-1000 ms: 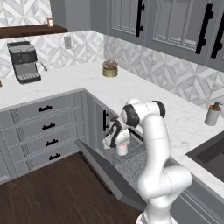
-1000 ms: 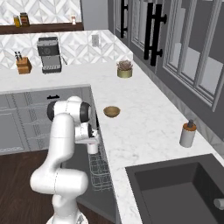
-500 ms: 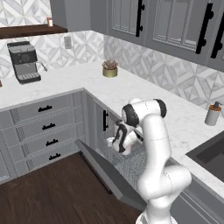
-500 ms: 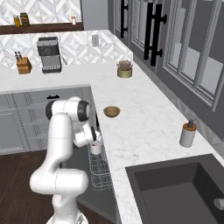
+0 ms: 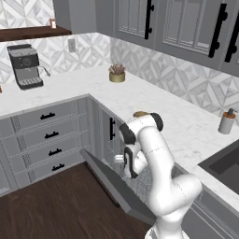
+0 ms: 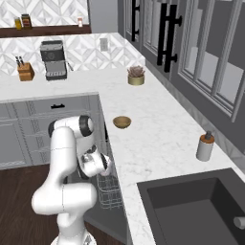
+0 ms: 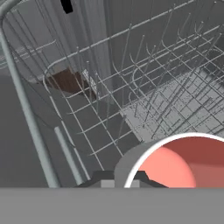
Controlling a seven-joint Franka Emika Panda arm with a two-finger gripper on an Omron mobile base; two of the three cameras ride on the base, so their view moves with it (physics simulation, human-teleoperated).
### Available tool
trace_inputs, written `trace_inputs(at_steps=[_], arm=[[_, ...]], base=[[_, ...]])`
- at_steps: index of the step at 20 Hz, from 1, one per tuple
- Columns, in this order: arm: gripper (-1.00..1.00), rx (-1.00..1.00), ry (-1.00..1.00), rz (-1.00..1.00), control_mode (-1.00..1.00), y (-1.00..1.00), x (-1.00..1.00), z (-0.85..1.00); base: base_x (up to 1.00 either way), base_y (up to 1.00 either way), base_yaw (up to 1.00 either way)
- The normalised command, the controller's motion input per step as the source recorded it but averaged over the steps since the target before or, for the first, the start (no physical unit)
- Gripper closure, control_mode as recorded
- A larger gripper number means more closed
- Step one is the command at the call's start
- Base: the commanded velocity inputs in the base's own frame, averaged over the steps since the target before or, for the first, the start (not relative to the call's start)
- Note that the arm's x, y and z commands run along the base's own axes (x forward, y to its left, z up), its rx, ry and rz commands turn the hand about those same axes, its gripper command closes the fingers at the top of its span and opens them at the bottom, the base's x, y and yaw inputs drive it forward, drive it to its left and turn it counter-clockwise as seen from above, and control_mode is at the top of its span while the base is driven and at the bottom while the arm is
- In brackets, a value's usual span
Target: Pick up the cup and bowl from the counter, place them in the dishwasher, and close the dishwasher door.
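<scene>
1. In the hand view we see the cup [image 7: 183, 162] very close, at the lower right, its white rim and salmon-red inside turned toward the camera.
2. The gripper [image 6: 106, 165] is closed narrow on the cup; the rim of the cup passes just beside the dark base of the fingers.
3. Behind the cup we see the grey wire rack [image 7: 144, 74] of the dishwasher [image 6: 109, 191], so the cup is over the rack. We cannot tell if it touches the wires.
4. In the left base view the dishwasher door [image 5: 116, 186] is open and hangs down at a slant, and the gripper [image 5: 127, 163] is low, just above it, in the opening.
5. The bowl [image 6: 122, 122] stands on the counter [image 6: 158, 139], near the edge above the dishwasher, well apart from the gripper.
6. The soap dispenser [image 6: 205, 146] stands farther along the counter, near the dark sink [image 6: 201, 206].
</scene>
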Motion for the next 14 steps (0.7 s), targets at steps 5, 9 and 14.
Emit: trace_inputs(at_steps=[5,9,14], arm=[[-1.00,0.26,0.00,-0.03,-1.00,0.83,-0.33,-0.29],[-1.00,0.07,-0.03,-0.05,-1.00,0.64,-0.25,0.04],[-1.00,-0.13,0.00,-0.01,-1.00,0.52,-0.30,0.55]], base=[[0.00,0.00,0.00],[0.00,0.00,0.00],[0.00,0.00,0.00]])
